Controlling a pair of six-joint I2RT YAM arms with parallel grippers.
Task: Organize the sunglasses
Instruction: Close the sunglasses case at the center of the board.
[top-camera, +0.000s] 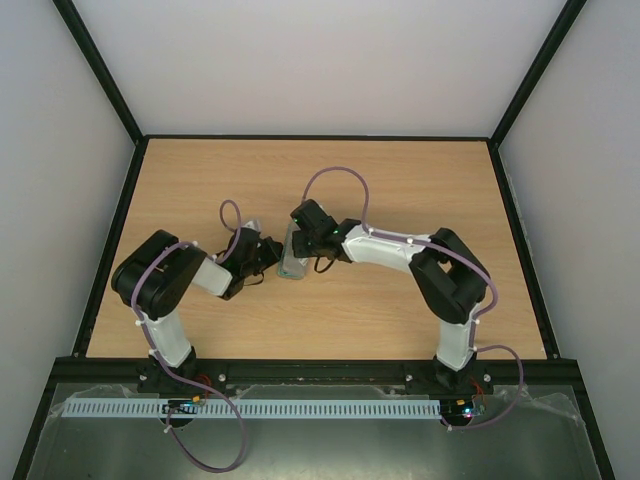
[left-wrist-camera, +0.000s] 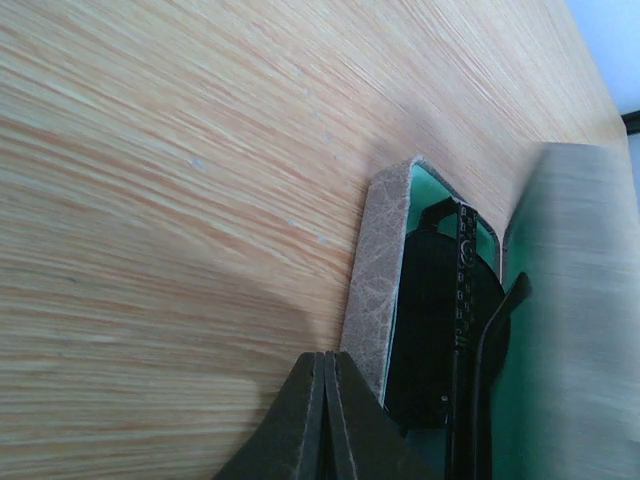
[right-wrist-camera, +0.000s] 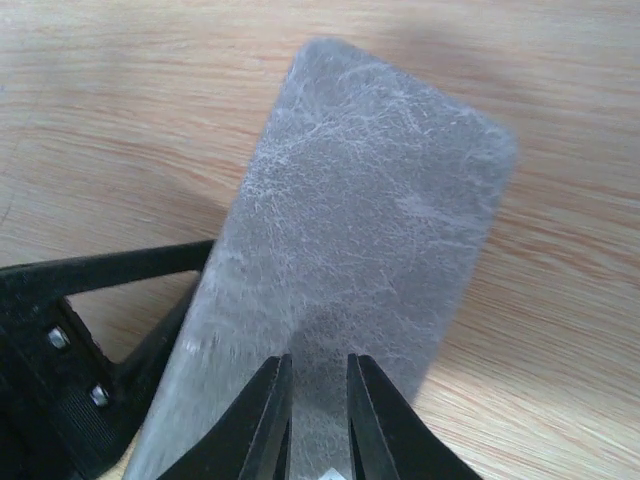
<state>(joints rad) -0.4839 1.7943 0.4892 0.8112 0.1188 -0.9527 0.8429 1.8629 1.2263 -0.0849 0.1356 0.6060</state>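
Note:
The grey case (top-camera: 291, 262) lies mid-table between both grippers. In the left wrist view its base wall (left-wrist-camera: 378, 270) and green lining show, with the sunglasses (left-wrist-camera: 440, 320) lying inside, dark lenses and a thin temple arm visible. The grey lid (left-wrist-camera: 580, 300) stands partly raised over them. My left gripper (left-wrist-camera: 326, 358) is shut and empty, its tip at the outer side of the case wall. My right gripper (right-wrist-camera: 318, 365) hovers over the lid's outer face (right-wrist-camera: 370, 200), jaws a narrow gap apart with nothing between them. In the top view the arms hide the sunglasses.
The wooden table (top-camera: 420, 180) is framed by a black rail, with white walls behind and at the sides. Part of the black left gripper body (right-wrist-camera: 60, 350) shows at the lower left of the right wrist view, close beside the case.

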